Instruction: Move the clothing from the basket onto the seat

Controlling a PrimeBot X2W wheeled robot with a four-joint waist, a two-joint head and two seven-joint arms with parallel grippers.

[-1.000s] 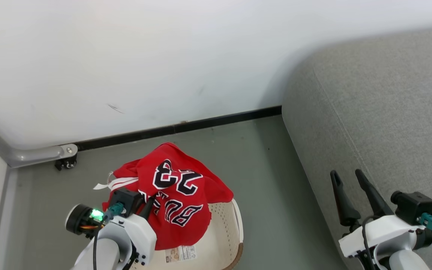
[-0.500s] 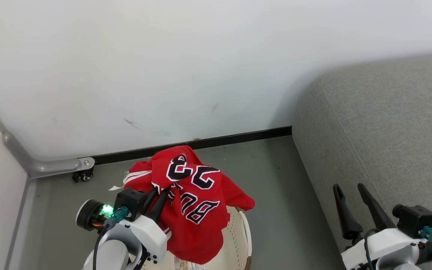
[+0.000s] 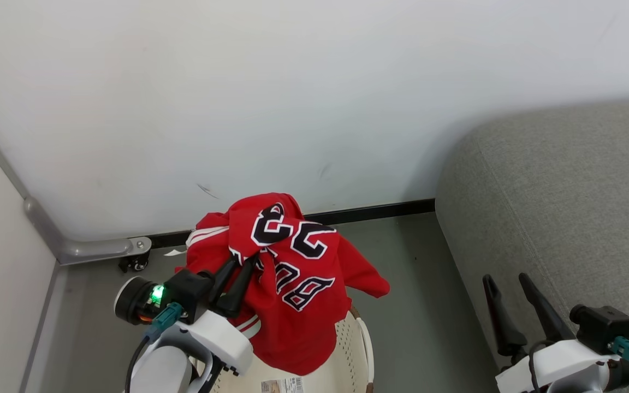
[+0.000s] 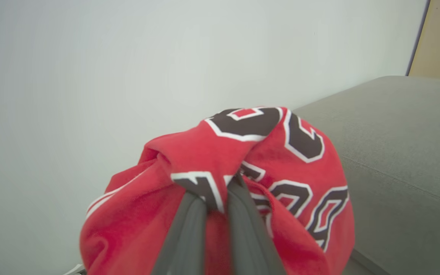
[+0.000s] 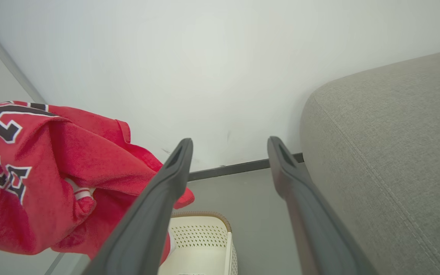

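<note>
Left gripper (image 3: 243, 263) — long dark fingers pinched shut on a fold of the red basketball jersey with the black, white-outlined 23 (image 3: 292, 305); in the left wrist view the cloth bunches right at the tips. The jersey hangs lifted above the cream-white perforated plastic basket with a brown rim (image 3: 362, 349), lower hem draped over the basket's mouth. Cannot tell whether the hem touches the inside.

Right gripper (image 3: 504, 279) — jaws spread wide, holding nothing, well to the right of the basket. The large grey fabric-upholstered sofa (image 3: 565, 207) also stands right of the basket, with a strip of grey floor (image 3: 413, 284) between.

Handling, by judgement: light, limp knit cloth with no stiffness, so it sags and swings from one pinch point. Trailing edges may snag on the basket rim. Not fragile, but somewhat slick, so a thin fold could slide out. Best hold is a bunched fold of several layers near the middle, as taken now, or the thicker white-striped trim (image 3: 211, 236) up and left of the basket. Raise the hem clear of the basket before carrying it right
</note>
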